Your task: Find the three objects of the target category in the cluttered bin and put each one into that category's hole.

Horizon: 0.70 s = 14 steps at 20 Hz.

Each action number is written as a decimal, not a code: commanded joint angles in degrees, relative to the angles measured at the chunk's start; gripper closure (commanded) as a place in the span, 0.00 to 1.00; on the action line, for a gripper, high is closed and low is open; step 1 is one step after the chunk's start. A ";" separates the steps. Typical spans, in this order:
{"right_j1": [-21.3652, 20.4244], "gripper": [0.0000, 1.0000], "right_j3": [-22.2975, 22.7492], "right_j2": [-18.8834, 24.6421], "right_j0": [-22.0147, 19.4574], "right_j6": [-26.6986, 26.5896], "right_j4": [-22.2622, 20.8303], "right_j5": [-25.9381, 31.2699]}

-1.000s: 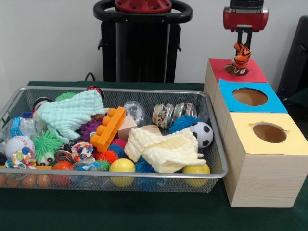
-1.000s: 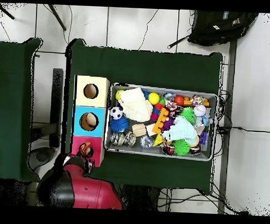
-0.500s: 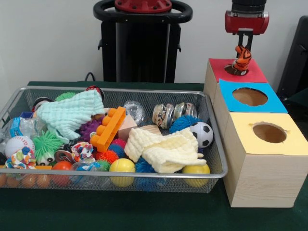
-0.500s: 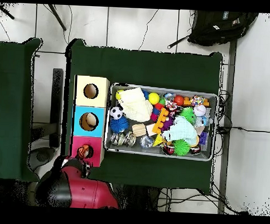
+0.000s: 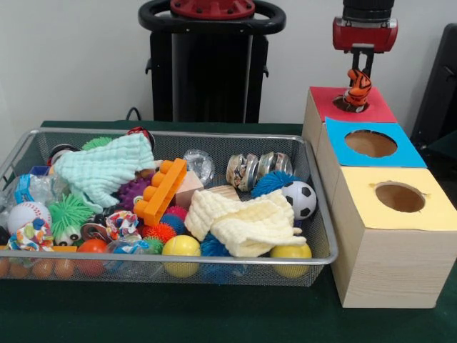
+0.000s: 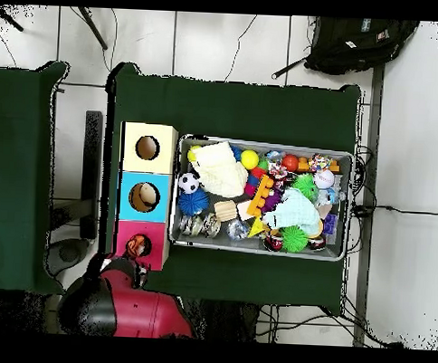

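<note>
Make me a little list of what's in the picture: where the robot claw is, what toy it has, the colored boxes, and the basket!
claw: above the red box, shut on the tiger toy
tiger toy: orange striped, at the red box's hole, partly in
red box: farthest of the three in the front view
blue box: middle, round hole
yellow box: nearest, round hole
wire basket: beside the boxes, full of toys
on top of the pile: yellow cloth, green cloth

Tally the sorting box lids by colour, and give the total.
Red lid: 1
Blue lid: 1
Yellow lid: 1
Total: 3
</note>
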 commanded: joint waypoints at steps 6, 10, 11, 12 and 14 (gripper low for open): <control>2.03 0.00 -0.89 0.50 0.28 12.28 -0.21 -6.27; 3.25 0.00 -1.85 -0.61 2.04 12.48 1.04 -5.05; 3.57 0.00 -1.74 -0.05 1.55 12.56 0.89 -5.52; 3.72 0.00 -1.71 0.24 1.31 12.57 0.77 -5.75; 3.80 0.00 -1.48 0.67 0.86 12.52 0.48 -6.05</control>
